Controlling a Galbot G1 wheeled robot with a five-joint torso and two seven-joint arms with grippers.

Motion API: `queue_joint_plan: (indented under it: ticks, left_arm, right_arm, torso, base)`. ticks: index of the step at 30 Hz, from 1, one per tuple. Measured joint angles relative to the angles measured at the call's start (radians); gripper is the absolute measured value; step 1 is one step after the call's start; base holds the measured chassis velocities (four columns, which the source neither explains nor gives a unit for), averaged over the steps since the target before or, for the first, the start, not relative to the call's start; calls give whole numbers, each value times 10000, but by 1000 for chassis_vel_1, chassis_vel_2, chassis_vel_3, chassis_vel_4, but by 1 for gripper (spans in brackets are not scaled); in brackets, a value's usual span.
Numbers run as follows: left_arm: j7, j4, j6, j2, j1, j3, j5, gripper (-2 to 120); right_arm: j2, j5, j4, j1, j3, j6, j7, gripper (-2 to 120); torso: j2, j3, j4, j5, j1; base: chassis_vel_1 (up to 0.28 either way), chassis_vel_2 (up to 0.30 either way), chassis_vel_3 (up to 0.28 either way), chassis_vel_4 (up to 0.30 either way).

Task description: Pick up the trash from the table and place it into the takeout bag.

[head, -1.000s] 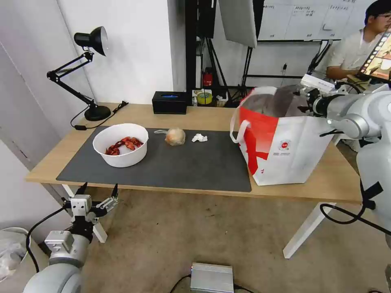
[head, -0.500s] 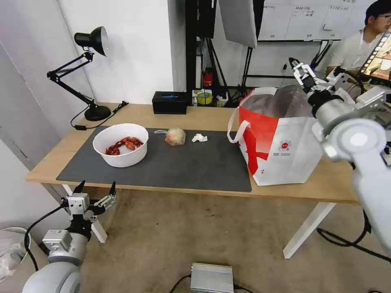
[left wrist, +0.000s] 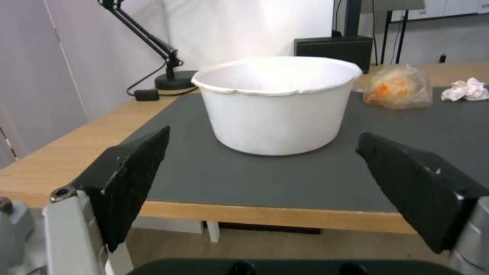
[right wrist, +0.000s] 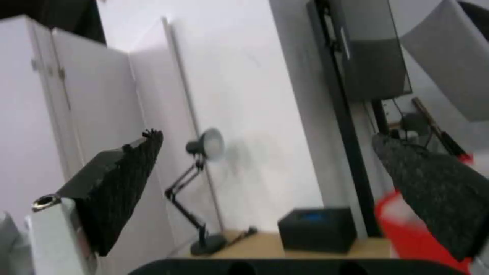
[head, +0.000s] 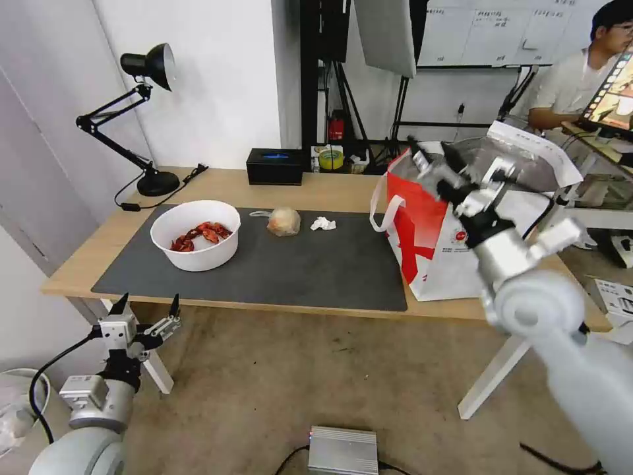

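Trash on dark grey mat (head: pixel 316 264), 3 items: white bowl (head: pixel 195 235) w/ red shells, L end of mat; beige wrapped lump (head: pixel 283 221) mid-mat toward back; small crumpled tissue (head: pixel 322 223) just beside lump, apart from it. L wrist view: bowl (left wrist: pixel 277 104) dead ahead, lump (left wrist: pixel 397 86) and tissue (left wrist: pixel 466 89) beyond it.

Takeout bag (head: pixel 455 244) upright on R end of bench (head: pixel 330 188), mouth open, foil lining showing, red panel, small round red logo; logo text too small to read.

Right claw (head: pixel 435 163) raised in front of bag's upper rim, fingers spread wide, empty. Left claw (head: pixel 146 309) a little above bench height, in front of front edge of bench near bowl end, fingers apart, empty.

Back of bench: black box (head: pixel 274 165), black desk lamp (head: pixel 142 112) at L rear corner.
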Motion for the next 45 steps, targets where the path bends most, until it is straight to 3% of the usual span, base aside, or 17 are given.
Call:
queue_joint_plan:
  ticks: [8,11,18,30,45]
  left_arm:
    - [54,-3,-217,-93,57,81,4,100]
    - [107,-7,-276,-126,66,177,6,100]
    - [425,-26,-534,-145,97,289,6,100]
    - [724,-47,-724,4,27,652,-163,100]
    - [726,-59,-762,18,13,687,-268,100]
  right_arm:
    - [827,-2434,-40,-2099,320,818,-298,100]
    - [1381,-3682,-269,-2845,576,1217,9,100]
    - [2140,-4982,-330,-3790,873,1363,847,100]
    - [2870,-6139,-254,-5112,911,1532,1156,100]
    - [3150,-6383,-200,-5217,750,1566,1304,100]
  torso:
    - [0,-1,-1,0,0]
    - [-1,1,0,1,0]
    - [0,1,0,0,0]
    - [-1,0,-1,0,0]
    - [-1,1,1,1,1]
  base:
    - [0,0,0,0]
    - [0,0,0,0]
    - [0,0,0,0]
    - [0,0,0,0]
    - [0,0,0,0]
